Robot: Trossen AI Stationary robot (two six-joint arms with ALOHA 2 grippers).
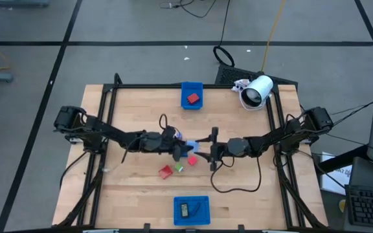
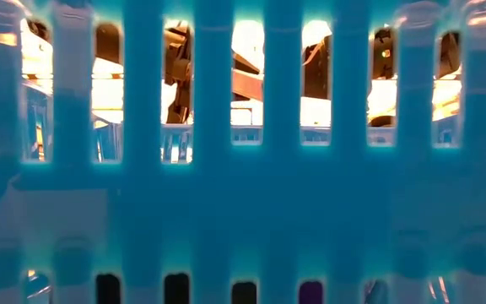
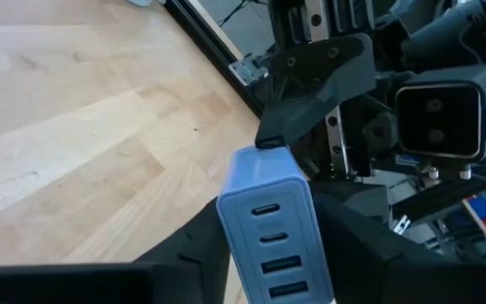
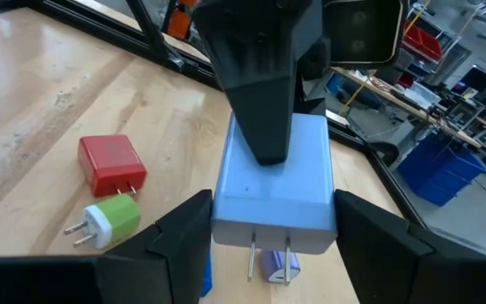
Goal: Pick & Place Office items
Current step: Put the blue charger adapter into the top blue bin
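Once pinched from both ends just above the middle of the table (image 1: pixel 128 110), risks a tug-of-war: left hand (image 1: pixel 184 151) closed over the pale blue charger (image 4: pixel 277 181) at its port end, right hand (image 1: pixel 206 150) still part open around the flanks near the prongs. Could twist or drop if released too early on one side or pulled from both. Slick, hard, glossy plastic, so probably little friction to spare. Might land on the red plug block (image 4: pixel 110 165), the green plug (image 4: pixel 112 218) or the small purple plug (image 4: pixel 275 265) lying nearby. Boxy, with rounded corners, four slotted ports on one face, two thin metal blades on the other. Matte wood grain underneath.
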